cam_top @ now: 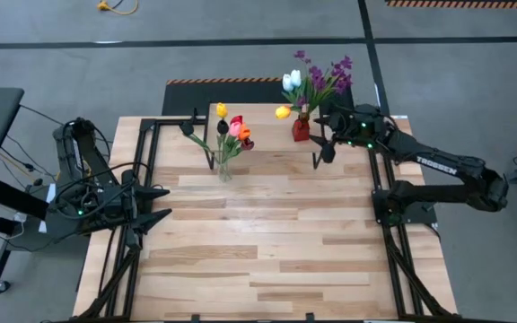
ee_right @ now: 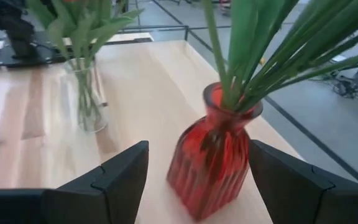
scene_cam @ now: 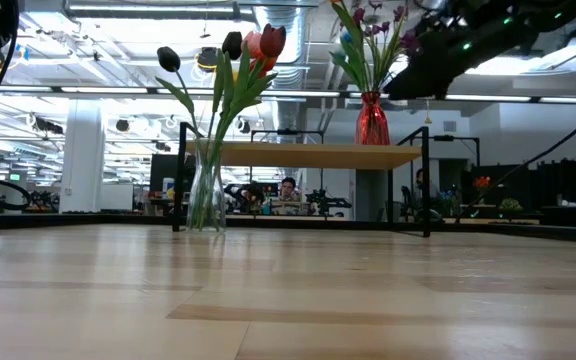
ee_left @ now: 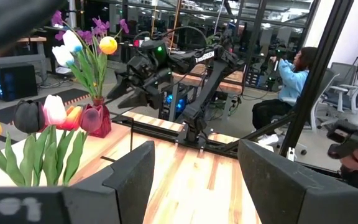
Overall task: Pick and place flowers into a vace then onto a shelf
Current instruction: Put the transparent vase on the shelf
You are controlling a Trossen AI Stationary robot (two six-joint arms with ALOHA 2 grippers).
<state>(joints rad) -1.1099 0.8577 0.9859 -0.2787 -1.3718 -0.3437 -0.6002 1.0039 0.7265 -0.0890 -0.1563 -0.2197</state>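
A red glass vase (ee_right: pixel 209 167) holding white and yellow tulips and purple sprigs (cam_top: pixel 311 82) stands on its base on the small light-wood shelf (scene_cam: pixel 318 155) at the table's far side. My right gripper (ee_right: pixel 199 147) is open just right of the vase (cam_top: pixel 301 129), with both fingertips pointing at it and the vase beyond them. A clear glass vase (cam_top: pixel 225 167) of red, yellow, orange and dark tulips (scene_cam: pixel 238 50) stands on the tabletop by the shelf's left legs. My left gripper (cam_top: pixel 158 203) waits open at the table's left edge.
The shelf's thin black legs (scene_cam: pixel 427 180) stand close to both vases. Black frame rails (cam_top: pixel 142 161) run along the table's left and right sides. The near half of the plank tabletop (cam_top: pixel 267 260) is bare wood. People sit in the room beyond the table (ee_left: pixel 288 78).
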